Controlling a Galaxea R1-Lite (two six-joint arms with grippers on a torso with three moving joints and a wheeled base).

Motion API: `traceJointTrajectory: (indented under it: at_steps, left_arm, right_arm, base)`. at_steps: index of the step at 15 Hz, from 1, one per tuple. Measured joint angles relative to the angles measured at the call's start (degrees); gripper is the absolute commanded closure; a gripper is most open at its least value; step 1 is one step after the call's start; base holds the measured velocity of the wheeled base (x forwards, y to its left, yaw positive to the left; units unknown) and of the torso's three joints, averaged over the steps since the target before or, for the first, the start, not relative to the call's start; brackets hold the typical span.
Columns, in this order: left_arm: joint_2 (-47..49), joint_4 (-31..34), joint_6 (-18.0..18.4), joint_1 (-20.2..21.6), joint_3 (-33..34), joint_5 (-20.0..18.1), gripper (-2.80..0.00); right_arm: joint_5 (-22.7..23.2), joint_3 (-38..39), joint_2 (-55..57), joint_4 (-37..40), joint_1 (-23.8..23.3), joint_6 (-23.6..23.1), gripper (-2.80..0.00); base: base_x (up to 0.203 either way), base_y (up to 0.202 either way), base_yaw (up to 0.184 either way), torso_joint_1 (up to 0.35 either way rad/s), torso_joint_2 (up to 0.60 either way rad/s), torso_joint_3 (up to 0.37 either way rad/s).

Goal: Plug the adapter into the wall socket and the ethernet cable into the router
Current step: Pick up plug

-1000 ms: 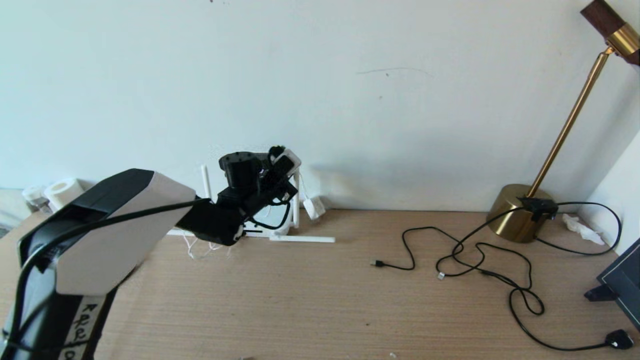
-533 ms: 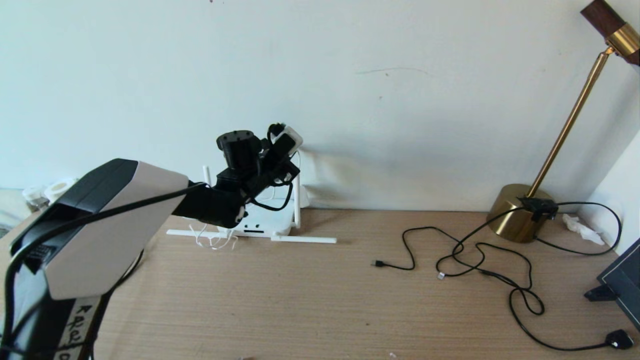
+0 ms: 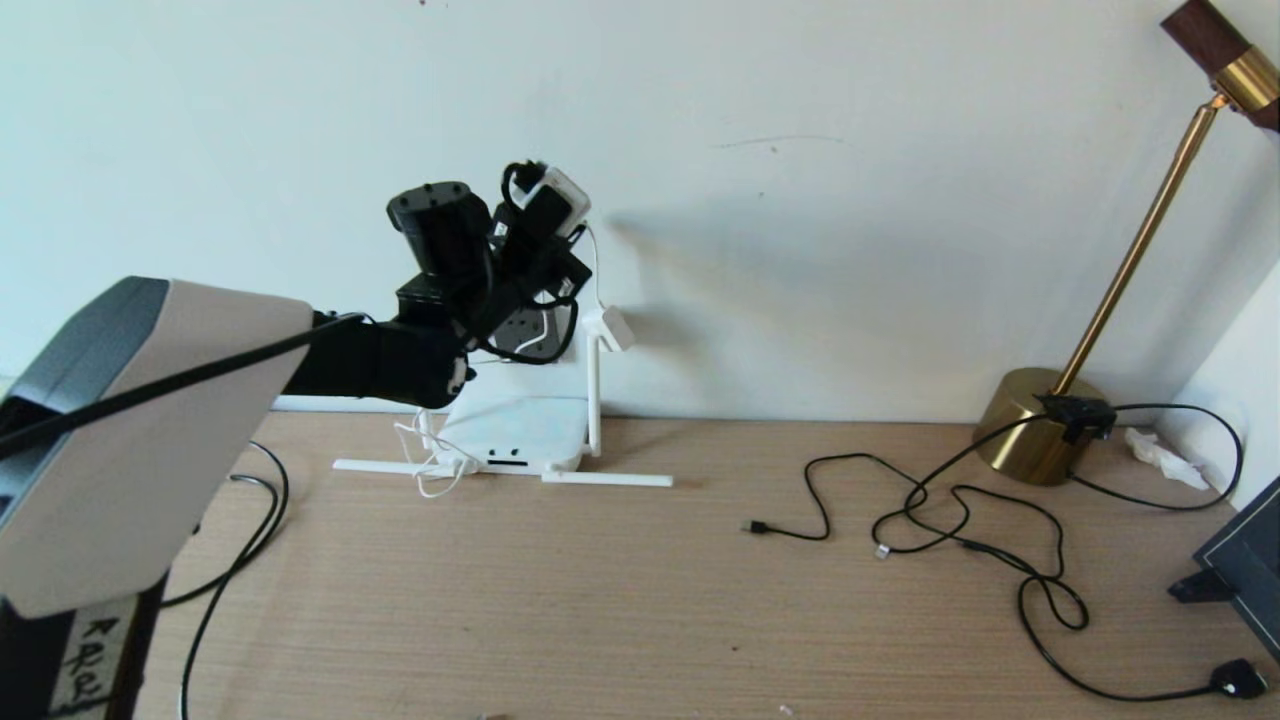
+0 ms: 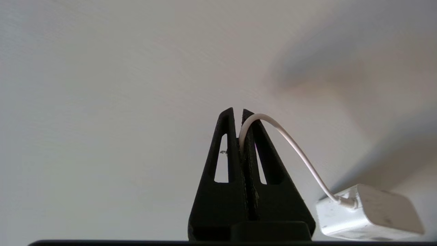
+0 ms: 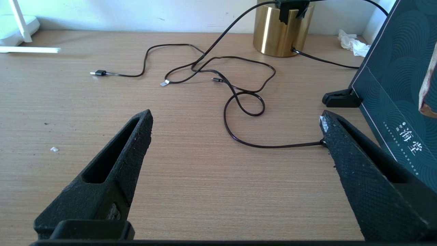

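1. A pale wall fills the background, with a wooden worktop running along its foot.
2. The left arm reaches from the robot's left side up toward the wall, above the router.
3. A brass lamp stands at the far right of the worktop, its rod leaning upward; a dark patterned box stands near it.
4. The router (flat, white) sits against the wall; two antennas lie flat on the worktop and two stand upright.
5. The wall socket shows only partly behind the left wrist, just above the router.
6. Thin black cables loop across the worktop between the router and the lamp.
7. The left claw is closed on the adapter's thin white cord, pinched between its fingertips.
8. The right claw hangs low over the worktop with its jaws spread wide, holding nothing.
9. The adapter dangles from that cord just beside the left claw, close to the wall, prongs not visible.
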Motion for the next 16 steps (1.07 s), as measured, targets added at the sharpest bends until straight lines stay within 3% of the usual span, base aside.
traceJointTrajectory:
  at_steps: [5,7,11,16]
  left_arm:
    - [-7.75,2.88,-0.06,-0.27,0.15,-0.23,0.00]
    - [-12.44,5.06,-0.01,-0.52,4.06,0.02,0.00]
    - [-24.77,10.47,-0.42,-0.85,26.23,1.04,0.00]
    - [-39.82,12.09,-5.15,-1.33,53.40,1.25,0.00]
  right_arm:
    - [0.00,0.00,0.00,0.01,0.01,0.00,-2.80]
    - [0.00,0.00,0.00,0.00,0.02,0.00,-2.80]
    - [0.01,0.00,0.00,-0.02,0.02,0.02,-2.80]
    - [-0.02,0.00,0.00,0.00,0.02,0.01,-2.80]
  base:
    - [0.000,0.000,0.000,0.000,0.00,0.000]
    - [0.000,0.000,0.000,0.000,0.00,0.000]
    - [0.000,0.000,0.000,0.000,0.00,0.000]
    - [0.000,0.000,0.000,0.000,0.00,0.000]
